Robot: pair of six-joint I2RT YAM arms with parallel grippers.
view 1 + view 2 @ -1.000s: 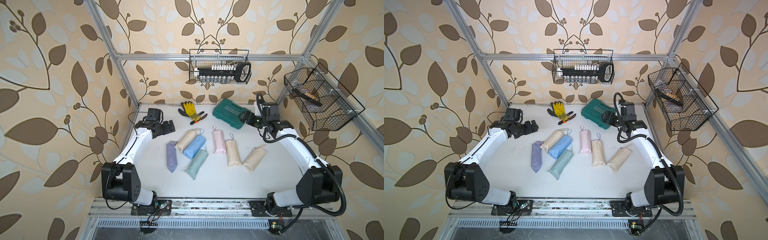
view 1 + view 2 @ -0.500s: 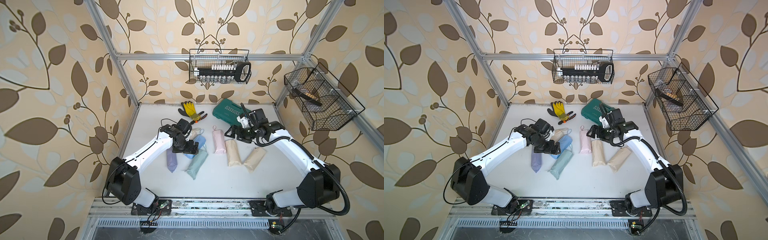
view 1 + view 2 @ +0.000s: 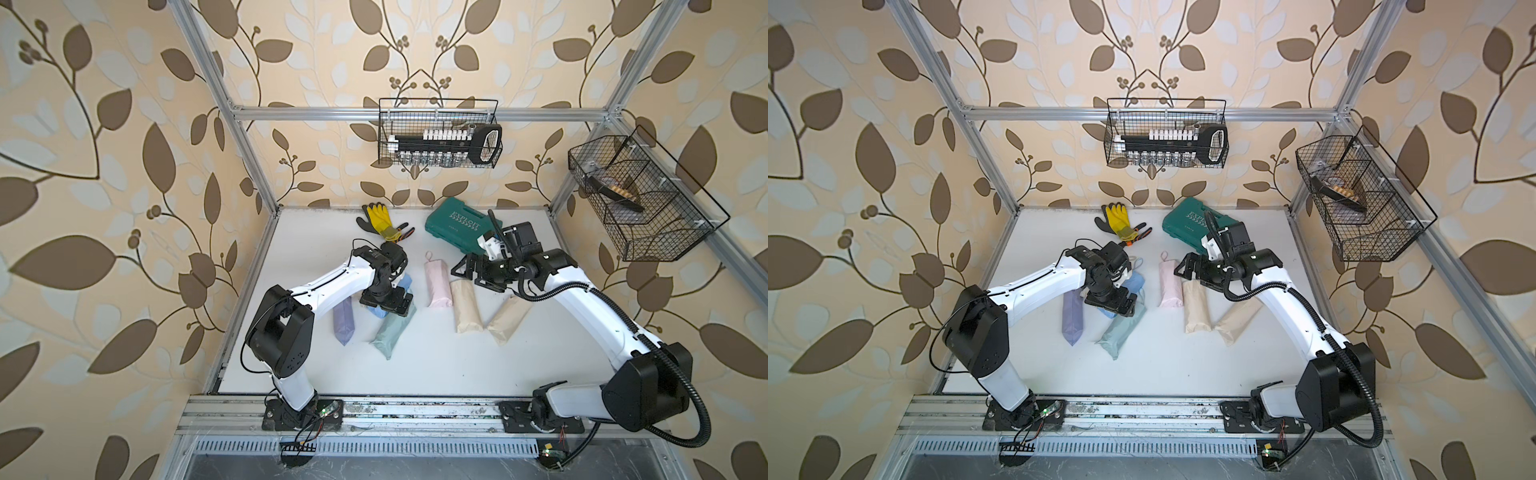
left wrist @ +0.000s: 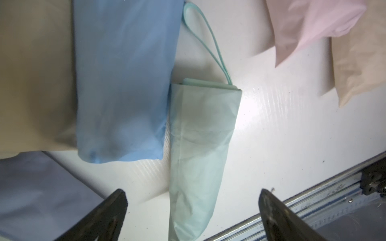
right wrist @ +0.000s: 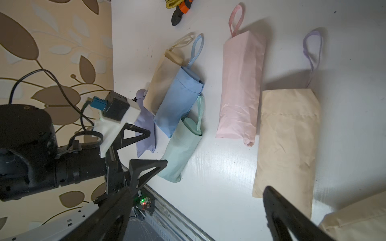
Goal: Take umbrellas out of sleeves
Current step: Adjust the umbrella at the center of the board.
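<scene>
Opening approach, I judge: no umbrella is out of its sleeve on the surface (image 3: 415, 365). The left jaws stand spread and empty above the mint sleeve (image 4: 198, 146). Its closed tip runs between them, while its mouth, showing the mint handle (image 4: 208, 84), lies farther ahead. The right jaws, also spread and empty, hover with a beige sleeve (image 5: 286, 141) just ahead of them. The next move calls for lowering to pinch the mint tip, then the other arm drawing the handle out.
</scene>
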